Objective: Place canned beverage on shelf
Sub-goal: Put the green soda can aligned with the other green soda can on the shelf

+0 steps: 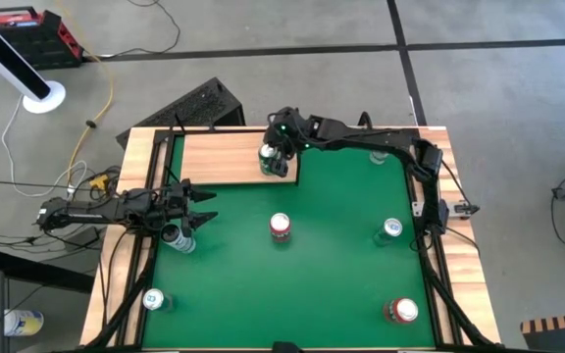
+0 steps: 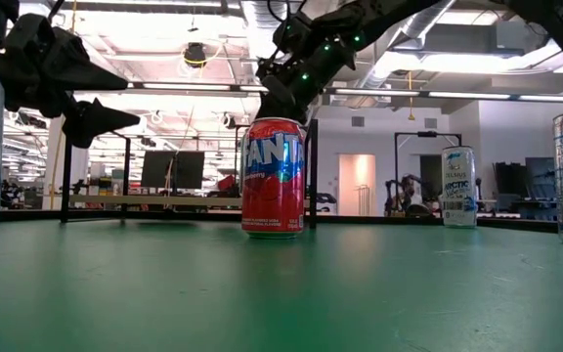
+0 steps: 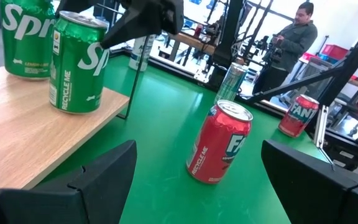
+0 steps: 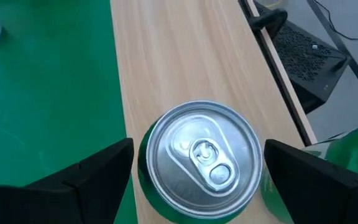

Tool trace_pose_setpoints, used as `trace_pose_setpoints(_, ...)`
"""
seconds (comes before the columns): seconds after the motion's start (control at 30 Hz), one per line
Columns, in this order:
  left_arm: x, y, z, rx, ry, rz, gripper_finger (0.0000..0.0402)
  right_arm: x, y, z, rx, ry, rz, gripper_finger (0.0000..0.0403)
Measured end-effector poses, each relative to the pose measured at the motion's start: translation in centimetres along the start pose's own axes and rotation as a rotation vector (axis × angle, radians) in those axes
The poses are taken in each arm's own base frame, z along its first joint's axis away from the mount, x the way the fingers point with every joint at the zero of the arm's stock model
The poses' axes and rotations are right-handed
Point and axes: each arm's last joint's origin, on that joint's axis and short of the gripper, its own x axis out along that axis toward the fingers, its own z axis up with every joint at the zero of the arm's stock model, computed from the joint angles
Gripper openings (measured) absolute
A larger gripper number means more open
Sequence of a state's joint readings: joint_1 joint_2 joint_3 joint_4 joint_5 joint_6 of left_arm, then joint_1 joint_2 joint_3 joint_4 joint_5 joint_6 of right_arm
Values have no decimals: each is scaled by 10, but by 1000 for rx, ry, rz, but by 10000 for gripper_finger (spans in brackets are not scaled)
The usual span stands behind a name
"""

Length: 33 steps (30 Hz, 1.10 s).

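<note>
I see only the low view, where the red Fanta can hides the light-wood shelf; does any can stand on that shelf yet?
Observer: Yes, two green Sprite cans stand upright near the light-wood shelf's corner.
Operator: Does the right gripper hold one?
Observer: No, the right gripper is open, straddling one can's silver lid from above.
Operator: Where is the left gripper?
Observer: The left gripper hangs open at the green table's left side, beside a silver-topped can.

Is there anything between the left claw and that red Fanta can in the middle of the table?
No. In the left wrist view only bare green table lies between the open left gripper and the red Fanta can.
</note>
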<state>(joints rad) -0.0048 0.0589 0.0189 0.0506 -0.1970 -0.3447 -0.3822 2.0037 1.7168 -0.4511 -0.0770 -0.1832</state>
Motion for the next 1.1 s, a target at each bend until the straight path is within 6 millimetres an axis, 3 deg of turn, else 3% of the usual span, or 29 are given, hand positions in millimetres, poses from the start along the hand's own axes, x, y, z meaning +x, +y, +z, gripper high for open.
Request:
trace_pose_setpoints(0.27, 0, 0, -1, 10, 9, 3, 332, -5, 1, 2, 24, -6, -4, 378)
trace_pose_setpoints(0.63, 0, 0, -1, 10, 8, 3, 332, -6, 1, 0, 49, 28, -12, 285)
trace_pose_setpoints(1.1, 0, 0, -1, 2, 7, 3, 332, -19, 2, -3, 80, 98, -57, 278)
